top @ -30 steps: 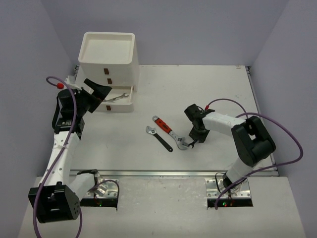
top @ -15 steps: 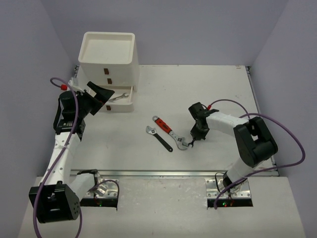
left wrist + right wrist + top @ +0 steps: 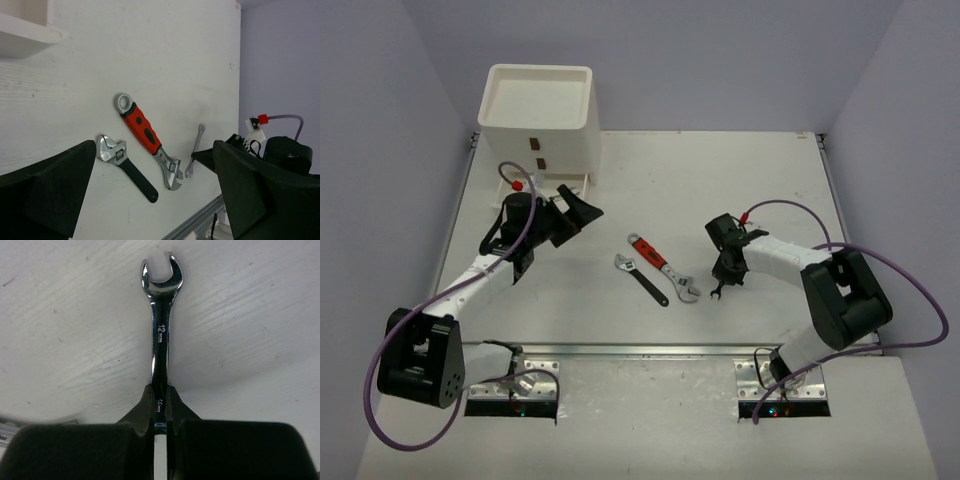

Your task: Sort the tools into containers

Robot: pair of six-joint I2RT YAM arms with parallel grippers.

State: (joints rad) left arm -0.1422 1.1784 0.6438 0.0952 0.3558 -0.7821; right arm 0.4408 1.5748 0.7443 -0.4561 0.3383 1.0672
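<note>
My right gripper (image 3: 723,272) is shut on a slim silver combination wrench (image 3: 161,330), marked 12 mm, whose open end (image 3: 716,293) points toward the near edge, low over the table. My left gripper (image 3: 580,212) is open and empty, pointing right toward the table's middle. A red-handled adjustable wrench (image 3: 655,258) and a black-handled adjustable wrench (image 3: 642,279) lie side by side between the arms. In the left wrist view both show between the fingers (image 3: 55,190): the red wrench (image 3: 142,127), the black wrench (image 3: 130,170), and the silver wrench (image 3: 196,149) beyond.
The white stacked box unit (image 3: 538,120) stands at the back left, with a shallow tray on top (image 3: 490,100) and its lowest drawer (image 3: 575,183) pulled out, partly hidden by my left arm. A metal rail (image 3: 640,348) runs along the near edge.
My left arm has swung from the open drawer rightward and down toward the table's middle, gripper open. My right gripper has closed on the silver wrench.
</note>
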